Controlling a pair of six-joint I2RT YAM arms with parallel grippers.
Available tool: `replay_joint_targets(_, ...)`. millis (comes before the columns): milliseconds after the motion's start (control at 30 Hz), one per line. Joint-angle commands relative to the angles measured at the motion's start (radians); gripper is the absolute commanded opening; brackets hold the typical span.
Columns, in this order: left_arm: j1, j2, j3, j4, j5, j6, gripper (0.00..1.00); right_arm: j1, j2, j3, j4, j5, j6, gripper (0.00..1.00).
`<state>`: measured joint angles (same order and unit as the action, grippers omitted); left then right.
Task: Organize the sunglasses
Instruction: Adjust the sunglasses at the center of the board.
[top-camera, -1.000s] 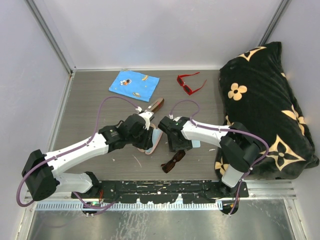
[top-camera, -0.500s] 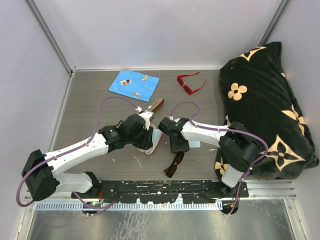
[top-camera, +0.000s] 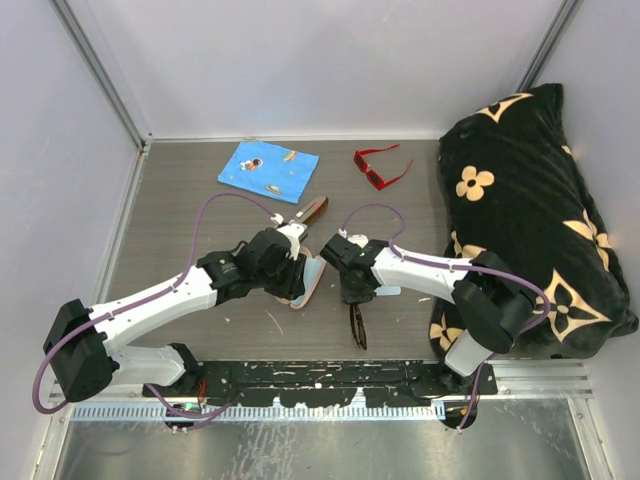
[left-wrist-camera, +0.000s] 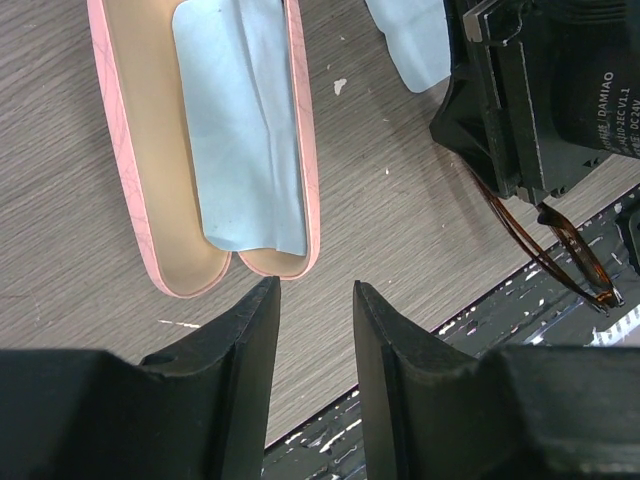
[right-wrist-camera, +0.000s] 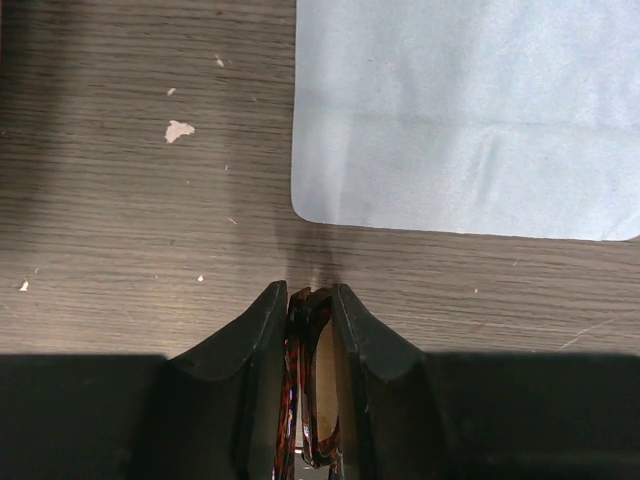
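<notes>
Two fingers of the right gripper (right-wrist-camera: 308, 300) are pressed onto the folded dark brown sunglasses (top-camera: 357, 326), held near the table's (top-camera: 170, 220) near edge. The left gripper (left-wrist-camera: 315, 292) is seen slightly spread and empty beside the open pink case (left-wrist-camera: 125, 200). The red sunglasses (top-camera: 380, 167) are seen by the far edge.

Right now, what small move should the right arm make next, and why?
Probably a small turn of the glasses near the table, swinging right, away from the pink case. The right gripper is closed on the folded brown sunglasses, and the case lies open alongside with only a blue cloth inside.
</notes>
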<state>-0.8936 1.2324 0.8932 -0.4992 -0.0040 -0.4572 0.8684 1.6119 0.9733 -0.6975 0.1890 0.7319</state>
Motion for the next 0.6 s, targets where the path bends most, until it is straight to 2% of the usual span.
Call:
replay_joint_targets(0,0.002,-0.029,0.010,0.004,-0.014,-0.009,0.37,0.004,-0.054,-0.022,0.070,-0.020,-0.004,0.28)
replay_joint_targets(267,0.002,-0.021,0.011,0.010,-0.004,-0.016,0.36,-0.035,-0.141,-0.109,0.197,-0.076,0.017,0.25)
replay_joint_targets(567,0.001,-0.007,0.019,0.014,0.005,-0.018,0.36,-0.144,-0.242,-0.283,0.408,-0.200,0.076,0.24)
